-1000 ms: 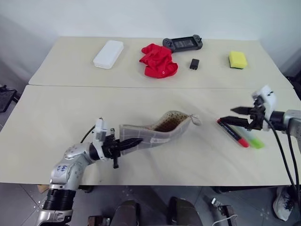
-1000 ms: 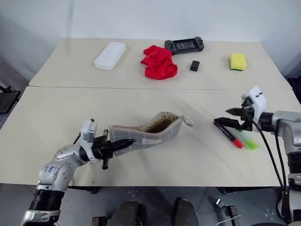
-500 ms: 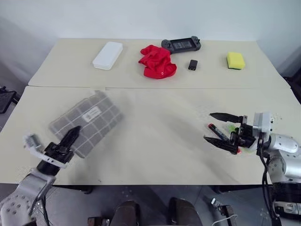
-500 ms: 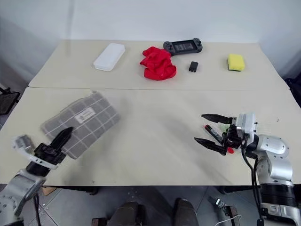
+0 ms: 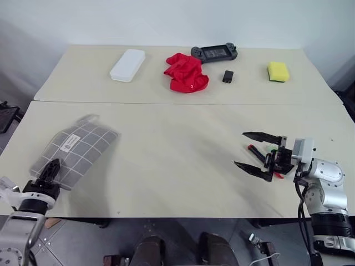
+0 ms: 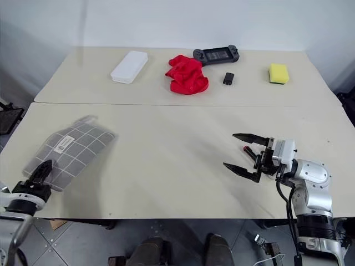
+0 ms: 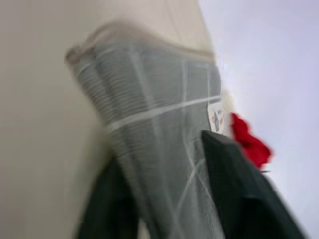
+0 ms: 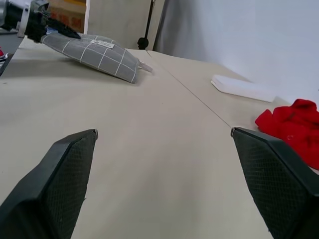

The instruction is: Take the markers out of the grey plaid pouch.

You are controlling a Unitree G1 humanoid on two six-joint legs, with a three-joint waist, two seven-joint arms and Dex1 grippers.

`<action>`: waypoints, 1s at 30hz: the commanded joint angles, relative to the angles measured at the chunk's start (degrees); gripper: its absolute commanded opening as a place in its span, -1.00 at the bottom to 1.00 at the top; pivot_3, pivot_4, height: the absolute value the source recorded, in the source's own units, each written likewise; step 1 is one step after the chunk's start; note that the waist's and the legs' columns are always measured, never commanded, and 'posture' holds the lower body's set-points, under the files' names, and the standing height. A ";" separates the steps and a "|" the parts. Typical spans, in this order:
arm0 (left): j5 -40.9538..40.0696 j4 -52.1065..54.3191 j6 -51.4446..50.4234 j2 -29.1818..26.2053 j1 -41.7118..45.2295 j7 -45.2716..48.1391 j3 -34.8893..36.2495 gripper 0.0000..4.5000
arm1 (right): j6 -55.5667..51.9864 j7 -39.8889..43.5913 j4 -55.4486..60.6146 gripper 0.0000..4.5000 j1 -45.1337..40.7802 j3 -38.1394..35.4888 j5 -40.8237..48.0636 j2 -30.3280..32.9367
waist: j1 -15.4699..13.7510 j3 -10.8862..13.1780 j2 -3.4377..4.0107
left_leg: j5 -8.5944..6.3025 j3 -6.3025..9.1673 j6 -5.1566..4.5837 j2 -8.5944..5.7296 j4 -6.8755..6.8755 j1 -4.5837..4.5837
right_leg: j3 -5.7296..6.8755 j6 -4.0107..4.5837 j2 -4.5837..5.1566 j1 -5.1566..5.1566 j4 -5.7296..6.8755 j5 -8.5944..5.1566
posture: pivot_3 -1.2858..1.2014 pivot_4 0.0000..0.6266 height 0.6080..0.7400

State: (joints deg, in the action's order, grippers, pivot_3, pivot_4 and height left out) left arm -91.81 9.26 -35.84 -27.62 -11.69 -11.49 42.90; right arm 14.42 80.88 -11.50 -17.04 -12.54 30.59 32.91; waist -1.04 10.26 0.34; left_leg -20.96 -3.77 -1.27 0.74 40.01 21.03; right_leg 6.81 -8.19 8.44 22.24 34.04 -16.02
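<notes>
Pouch: the flat grey plaid fabric pouch with white grid lines and a small white label lies on the near left part of the pale beige surface, tilted, its near end a little short of the edge.
Left pincer: the left pincer sits at the pouch's near end; in the left wrist view one black finger lies over the fabric and the other beneath it, so the cloth runs between them. Whether they press on it or stand loose, I cannot tell.
Right pincer: the right pincer hangs low over the near right part of the surface, its two black fingers spread wide and pointing towards the pouch side, holding nothing.
Markers: the red marker with a black end and the pale yellow-green marker lie on the surface, seen between and behind the right fingers, well apart from the pouch.
Far side: a white plastic case, a crumpled red cloth, a dark game controller, a small black block and a yellow sponge block lie in a row.
</notes>
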 commanded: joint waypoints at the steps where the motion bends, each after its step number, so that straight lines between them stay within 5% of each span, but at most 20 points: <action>1: 4.63 -1.14 -1.26 -5.09 -3.00 2.96 3.21 0.41 | -2.30 0.56 0.98 1.00 0.92 -1.21 3.00 0.96 | 0.23 0.00 0.00 | 0.00 -0.01 0.01 0.00 -0.02 0.02 | 0.00 0.00 -0.02 0.03 0.00 0.00 | 0.03 -0.52 1.00; 5: 16.78 -3.74 -0.96 -11.79 -8.86 10.71 3.23 0.98 | -6.44 1.76 3.07 1.00 2.47 -1.05 5.45 1.90 | 1.05 0.00 0.00 | -0.01 -0.09 0.02 0.01 -0.04 0.05 | -0.02 0.04 -0.03 0.11 0.04 -0.02 | 0.03 -0.52 1.00; 13: 36.56 -10.47 11.56 -16.18 -18.25 39.09 5.45 0.99 | -8.52 5.38 7.02 1.00 4.87 -1.37 9.66 1.11 | 1.33 0.00 0.00 | -0.09 -0.36 0.15 0.13 -0.24 0.02 | -0.11 0.14 -0.13 0.31 0.03 -0.08 | 0.03 -0.52 1.00; 15: 42.39 -8.01 21.03 -16.02 -21.17 51.51 5.29 0.99 | -8.73 5.12 7.12 1.00 5.15 -1.49 9.33 1.73 | 1.31 0.00 -0.01 | -0.12 -0.53 0.16 0.16 -0.28 0.04 | -0.12 0.17 -0.14 0.37 0.01 -0.10 | 0.03 -0.52 1.00; 20: 50.20 0.39 29.60 -17.64 -23.29 65.22 2.69 0.99 | -2.98 10.19 0.67 1.00 5.37 -3.08 7.07 4.90 | 0.83 0.00 -0.01 | -0.19 -0.67 0.10 0.34 -0.28 0.04 | -0.13 0.20 0.07 0.46 -0.08 -0.11 | 0.03 -0.52 1.00; 23: 60.81 2.67 40.22 -19.68 -18.03 67.82 -3.25 0.99 | 1.05 11.62 -4.27 1.00 5.17 -3.80 6.25 8.60 | 0.78 0.07 0.13 | -0.24 -0.66 -0.03 0.28 -0.26 0.02 | -0.17 0.18 0.17 0.45 -0.09 -0.10 | 0.03 -0.52 1.00; 30: 60.34 1.10 37.94 -17.65 -1.66 69.03 -16.16 0.99 | 5.56 11.62 -9.50 1.00 6.43 -2.70 8.73 15.53 | 1.50 0.10 0.20 | -0.23 -0.78 -0.06 0.16 -0.26 -0.02 | -0.16 0.11 0.08 0.45 0.10 -0.06 | 0.03 -0.52 1.00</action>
State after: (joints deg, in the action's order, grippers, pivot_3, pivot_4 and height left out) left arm -31.59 10.65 1.90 -45.94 -13.95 55.92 28.97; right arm 18.76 88.58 -21.63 -11.14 -14.22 37.18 47.21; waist 0.46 10.36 0.54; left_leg -21.19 -4.61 -1.33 0.91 39.75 20.99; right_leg 6.65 -8.09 8.49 22.69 34.13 -16.08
